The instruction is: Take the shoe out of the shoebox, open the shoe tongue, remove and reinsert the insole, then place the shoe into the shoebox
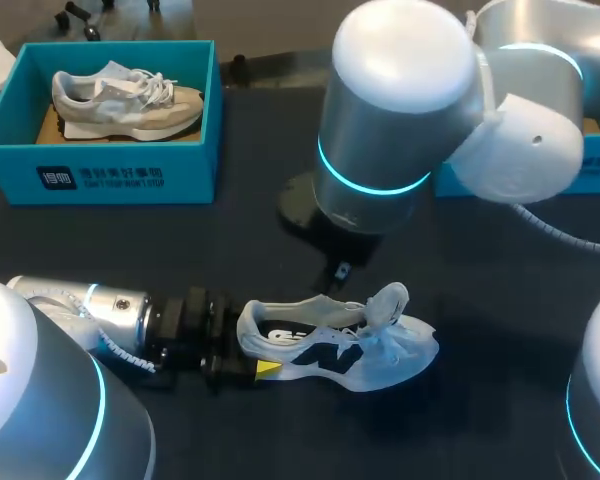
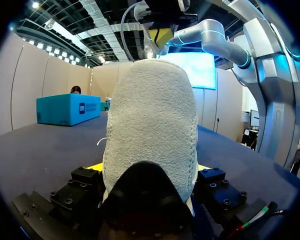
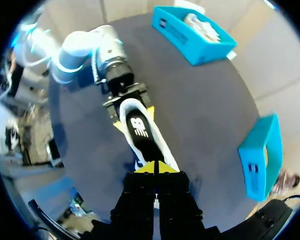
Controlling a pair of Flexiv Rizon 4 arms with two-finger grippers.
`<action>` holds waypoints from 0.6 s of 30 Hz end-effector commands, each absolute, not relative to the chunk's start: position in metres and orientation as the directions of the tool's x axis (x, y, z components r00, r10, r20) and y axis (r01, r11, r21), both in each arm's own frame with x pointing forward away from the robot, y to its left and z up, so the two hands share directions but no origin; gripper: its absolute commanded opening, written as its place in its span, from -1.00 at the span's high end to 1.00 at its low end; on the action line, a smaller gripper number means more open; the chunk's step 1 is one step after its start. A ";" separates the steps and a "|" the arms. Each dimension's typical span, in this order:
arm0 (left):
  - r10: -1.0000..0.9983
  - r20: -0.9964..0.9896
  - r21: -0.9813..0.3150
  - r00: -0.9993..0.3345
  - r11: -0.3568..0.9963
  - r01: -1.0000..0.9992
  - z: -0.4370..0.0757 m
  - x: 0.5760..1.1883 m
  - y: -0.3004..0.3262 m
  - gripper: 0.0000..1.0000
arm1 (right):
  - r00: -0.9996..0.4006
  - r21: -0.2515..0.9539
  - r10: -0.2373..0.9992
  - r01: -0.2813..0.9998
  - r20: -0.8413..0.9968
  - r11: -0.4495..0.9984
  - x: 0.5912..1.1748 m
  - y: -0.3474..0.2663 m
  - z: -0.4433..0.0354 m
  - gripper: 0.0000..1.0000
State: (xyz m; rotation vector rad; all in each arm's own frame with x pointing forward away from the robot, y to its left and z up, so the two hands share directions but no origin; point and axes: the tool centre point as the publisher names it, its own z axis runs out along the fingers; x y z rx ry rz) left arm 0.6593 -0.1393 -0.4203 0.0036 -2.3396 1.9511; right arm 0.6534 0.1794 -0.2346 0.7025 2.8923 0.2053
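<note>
Now, left gripper (image 1: pixel 255 345): stretching low along the front edge of the table (image 1: pixel 480 260), clamping the heel of the shoe (image 1: pixel 340 345);
right gripper (image 3: pixel 155 169): hanging fingers-down above the shoe's forepart, tips pressing together;
shoe: sitting upright, front-middle.

on my monitor, a dark table (image 1: pixel 250 250) carries a teal box (image 1: pixel 110 170) at its far left corner. inside the box, a grey-and-beige sneaker (image 1: pixel 125 100) with white laces lies on a tan liner, its toe pointing to my right.
</note>
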 end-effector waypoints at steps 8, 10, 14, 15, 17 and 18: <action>0.057 0.075 -0.981 -0.996 0.183 -0.063 -0.424 0.660 -0.136 1.00 | -0.999 0.149 0.035 0.031 -0.023 0.988 0.658 0.203 -0.262 1.00; 0.057 0.075 -0.981 -0.996 0.183 -0.063 -0.424 0.660 -0.136 1.00 | -0.999 0.149 0.035 0.031 -0.023 0.988 0.658 0.203 -0.262 1.00; 0.057 0.075 -0.981 -0.996 0.183 -0.063 -0.424 0.660 -0.136 1.00 | -0.999 0.149 0.035 0.031 -0.023 0.988 0.658 0.203 -0.262 1.00; 0.057 0.075 -0.981 -0.996 0.183 -0.063 -0.424 0.660 -0.136 1.00 | -0.999 0.149 0.035 0.031 -0.023 0.988 0.658 0.203 -0.262 1.00; 0.057 0.075 -0.981 -0.996 0.183 -0.063 -0.424 0.660 -0.136 1.00 | -0.999 0.130 0.037 0.034 -0.021 0.991 0.660 0.208 -0.267 1.00; 0.057 0.075 -0.981 -0.996 0.183 -0.063 -0.424 0.660 -0.136 1.00 | -0.999 0.115 0.039 0.036 -0.031 0.993 0.661 0.212 -0.271 1.00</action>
